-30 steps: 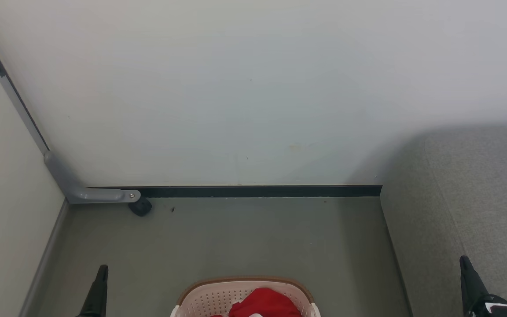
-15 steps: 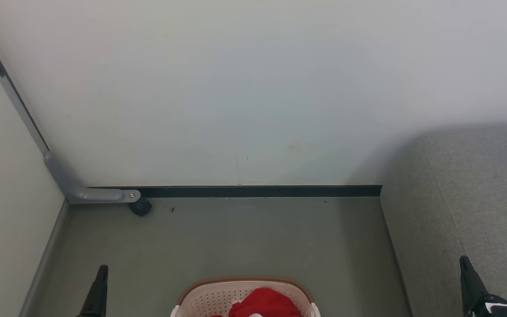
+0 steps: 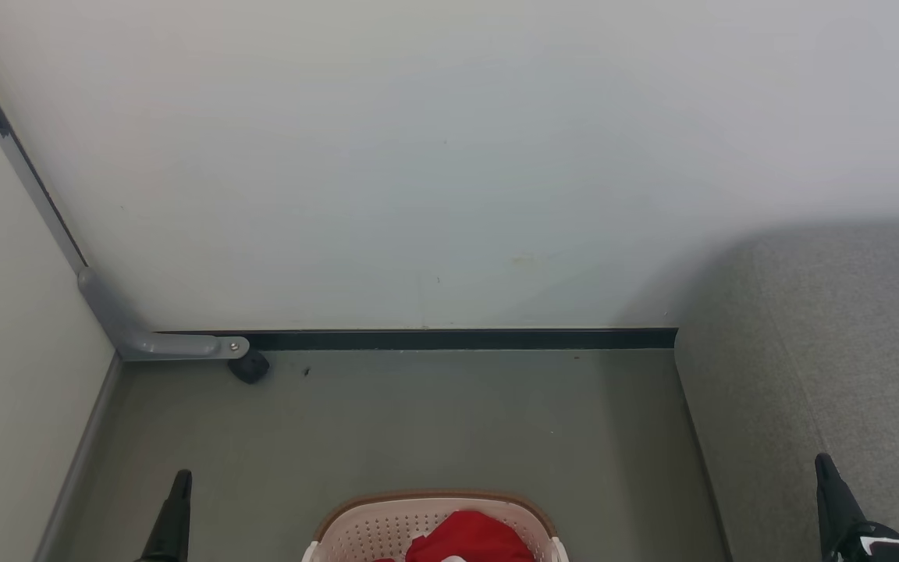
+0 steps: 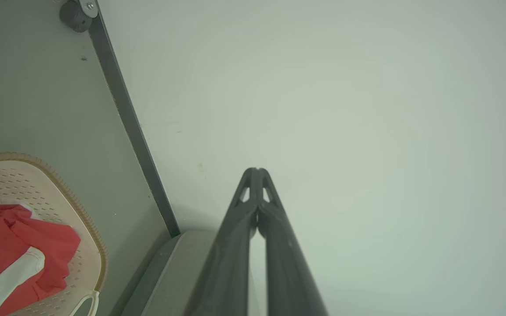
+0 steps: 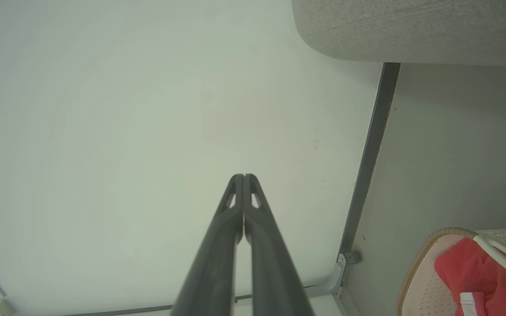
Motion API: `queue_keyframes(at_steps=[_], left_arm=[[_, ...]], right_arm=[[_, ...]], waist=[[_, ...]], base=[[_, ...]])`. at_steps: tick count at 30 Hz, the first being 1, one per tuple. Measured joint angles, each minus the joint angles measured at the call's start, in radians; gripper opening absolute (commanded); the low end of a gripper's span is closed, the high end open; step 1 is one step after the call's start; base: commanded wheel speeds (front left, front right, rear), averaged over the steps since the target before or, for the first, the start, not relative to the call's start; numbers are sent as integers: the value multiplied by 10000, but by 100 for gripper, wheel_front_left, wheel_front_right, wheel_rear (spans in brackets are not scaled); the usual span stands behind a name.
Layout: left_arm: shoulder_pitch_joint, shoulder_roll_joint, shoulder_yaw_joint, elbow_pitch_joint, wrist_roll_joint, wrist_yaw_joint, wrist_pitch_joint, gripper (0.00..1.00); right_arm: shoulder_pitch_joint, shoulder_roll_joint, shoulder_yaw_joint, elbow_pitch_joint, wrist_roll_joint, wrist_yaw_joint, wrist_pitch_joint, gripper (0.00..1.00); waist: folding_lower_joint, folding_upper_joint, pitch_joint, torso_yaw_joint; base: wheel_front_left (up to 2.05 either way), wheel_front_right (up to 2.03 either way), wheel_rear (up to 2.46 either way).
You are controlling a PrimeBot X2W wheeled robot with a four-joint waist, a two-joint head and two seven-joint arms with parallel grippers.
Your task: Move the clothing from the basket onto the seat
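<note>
Head view puts the cream-white perforated plastic laundry basket with its brown rim at your bottom edge, standing on the grey-green floor. The soft red, white-trimmed clothing is heaped inside it. The large grey fabric sofa seat lies to your right, apart from the basket. Your left gripper hangs left of the basket, and your right gripper shows against the seat. Both wrist views show you long dark fingers pressed together tip to tip, gripping nothing, pointing at the pale wall.
</note>
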Motion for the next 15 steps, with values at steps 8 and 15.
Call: queue_keyframes(at_steps=[8,15], left_arm=[[0,0,0,0,0,0,0,0],[0,0,0,-2,-2,0,0,0]], right_arm=[[0,0,0,-2,0,0,0,0],[0,0,0,-2,0,0,0,0]], waist=[[0,0,0,0],[0,0,0,0]], base=[[0,0,0],[0,0,0]])
